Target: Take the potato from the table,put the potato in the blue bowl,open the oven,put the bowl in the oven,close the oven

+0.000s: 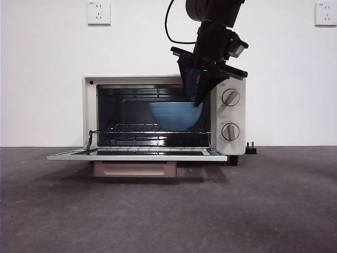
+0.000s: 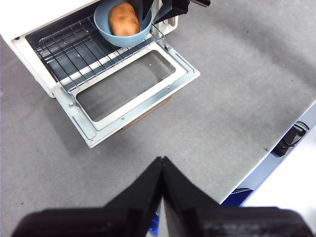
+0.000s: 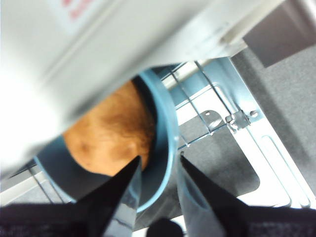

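Observation:
The cream-white oven (image 1: 234, 145) stands with its glass door (image 1: 137, 154) folded down flat. In the mouth of its cavity, resting on the wire rack (image 2: 64, 47), is the blue bowl (image 1: 174, 115) with the orange-brown potato (image 2: 123, 19) lying in it. My right gripper (image 3: 158, 165) comes down from above at the oven's right front and is part open around the bowl's rim (image 3: 165, 128), one jaw inside beside the potato (image 3: 108, 133), one outside. My left gripper (image 2: 162, 163) hovers shut and empty over the table (image 1: 263, 211), well in front of the oven.
Two round knobs (image 1: 230, 97) sit on the oven's right panel, close to the right arm. The beige handle (image 1: 135, 168) hangs under the lowered door. The table's edge (image 2: 276, 133) runs near the left gripper, and a black plug (image 1: 251, 149) lies right of the oven.

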Tool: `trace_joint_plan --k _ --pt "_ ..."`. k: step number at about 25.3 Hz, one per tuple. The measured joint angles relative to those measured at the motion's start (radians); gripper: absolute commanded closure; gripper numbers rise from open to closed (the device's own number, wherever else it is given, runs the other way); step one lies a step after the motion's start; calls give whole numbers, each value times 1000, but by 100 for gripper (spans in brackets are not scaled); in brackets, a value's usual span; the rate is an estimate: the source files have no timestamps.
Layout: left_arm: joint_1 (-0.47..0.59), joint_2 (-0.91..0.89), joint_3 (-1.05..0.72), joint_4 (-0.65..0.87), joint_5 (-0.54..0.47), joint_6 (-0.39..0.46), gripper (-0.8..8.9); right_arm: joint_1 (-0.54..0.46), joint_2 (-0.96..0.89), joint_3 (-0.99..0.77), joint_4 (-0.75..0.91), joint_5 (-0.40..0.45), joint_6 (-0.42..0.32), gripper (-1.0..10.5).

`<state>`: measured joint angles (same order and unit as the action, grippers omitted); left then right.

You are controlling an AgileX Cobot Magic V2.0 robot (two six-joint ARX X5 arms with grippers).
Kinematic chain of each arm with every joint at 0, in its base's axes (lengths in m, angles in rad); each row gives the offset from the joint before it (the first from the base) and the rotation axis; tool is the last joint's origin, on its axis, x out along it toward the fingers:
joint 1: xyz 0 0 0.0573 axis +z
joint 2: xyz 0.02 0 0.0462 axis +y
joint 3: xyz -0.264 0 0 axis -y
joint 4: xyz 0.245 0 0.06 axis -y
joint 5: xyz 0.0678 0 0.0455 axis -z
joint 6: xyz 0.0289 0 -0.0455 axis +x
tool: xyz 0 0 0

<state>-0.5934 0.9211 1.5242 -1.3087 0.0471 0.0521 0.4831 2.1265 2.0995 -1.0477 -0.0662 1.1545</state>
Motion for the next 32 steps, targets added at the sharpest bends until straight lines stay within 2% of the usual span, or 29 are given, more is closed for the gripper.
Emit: trace_joint_plan --k 4,6,8,10,12,16,19,22,26,32 --pt "0 0 0 0 -4 0 819 0 -35 8 -2 1 -34 823" --pt "0 4 0 0 -39 0 819 0 -71 10 -2 3 -80 825" --pt "0 13 0 0 -68 0 819 5 -109 10 -9 6 -150 885" --pt "0 23 0 0 -74 0 819 16 -152 10 -34 35 -237 952" --pt "0 39 0 0 -76 0 819 38 -200 10 -72 92 -338 954" --pt "0 72 0 0 -76 0 819 104 -311 13 -195 263 -568 954" --pt "0 94 0 0 -78 0 819 152 -386 15 -292 349 -710 954" --pt "0 113 0 13 -78 0 819 198 -447 15 -311 420 -819 954" --pt "15 132 0 72 -78 0 819 253 -533 15 -311 436 -915 954" --pt "107 191 0 123 -65 -2 820 343 -711 -17 -311 436 -999 954"
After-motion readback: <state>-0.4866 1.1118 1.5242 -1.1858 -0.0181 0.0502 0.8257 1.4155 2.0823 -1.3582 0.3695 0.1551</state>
